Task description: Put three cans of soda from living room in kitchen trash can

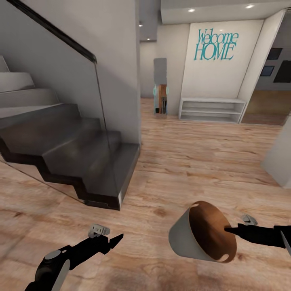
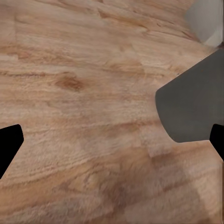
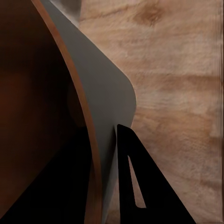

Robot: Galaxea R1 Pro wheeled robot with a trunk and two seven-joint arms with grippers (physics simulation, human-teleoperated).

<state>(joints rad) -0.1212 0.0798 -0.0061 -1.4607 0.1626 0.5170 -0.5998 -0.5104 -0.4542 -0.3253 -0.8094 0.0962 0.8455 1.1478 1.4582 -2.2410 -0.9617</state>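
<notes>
We are in transit across a wood plank floor [image 1: 182,161], with a dark staircase [image 1: 68,149] and its glass balustrade [image 1: 103,121] close on our left, a white low shelf [image 1: 212,110] ahead under the "Welcome HOME" lettering [image 1: 216,45], and a white wall corner [image 1: 279,157] near on our right. The main hazard we judge is the trash can [image 1: 204,234] slipping or rotating out of a rim-only pinch during base motion; a secondary hazard is clipping the stair edge. The bin hangs tilted, mouth toward us, clear of the floor. The right gripper [image 1: 231,230] pinches its rim, one finger inside, one outside the grey wall [image 3: 100,107]. The left gripper [image 1: 117,238] is empty, fingers spread.
</notes>
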